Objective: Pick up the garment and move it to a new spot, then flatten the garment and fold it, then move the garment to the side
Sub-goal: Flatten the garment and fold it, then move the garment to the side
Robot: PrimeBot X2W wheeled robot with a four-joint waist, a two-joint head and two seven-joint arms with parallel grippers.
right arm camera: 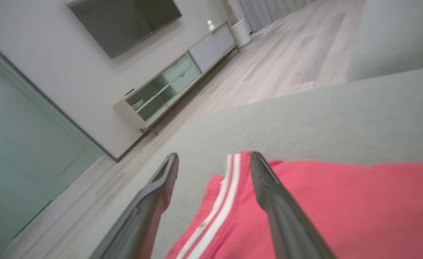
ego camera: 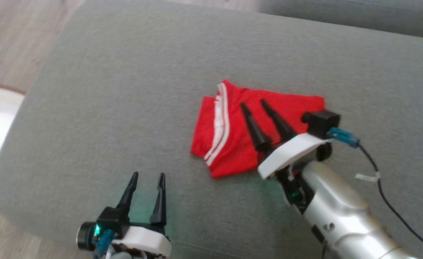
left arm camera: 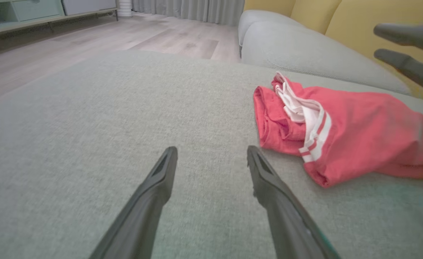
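Head view: garment point(ego camera: 235, 154) under right claw point(ego camera: 253, 103).

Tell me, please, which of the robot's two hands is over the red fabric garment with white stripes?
The right hand, open over the red white-striped garment; the left hand, also open, is apart from it over the grey sofa cushion.

right gripper point(ego camera: 253, 103): 2 black tapered fingers point(ego camera: 253, 127), white mount point(ego camera: 290, 153) | forearm point(ego camera: 341, 216): silver | cable point(ego camera: 387, 201): black, blue plug
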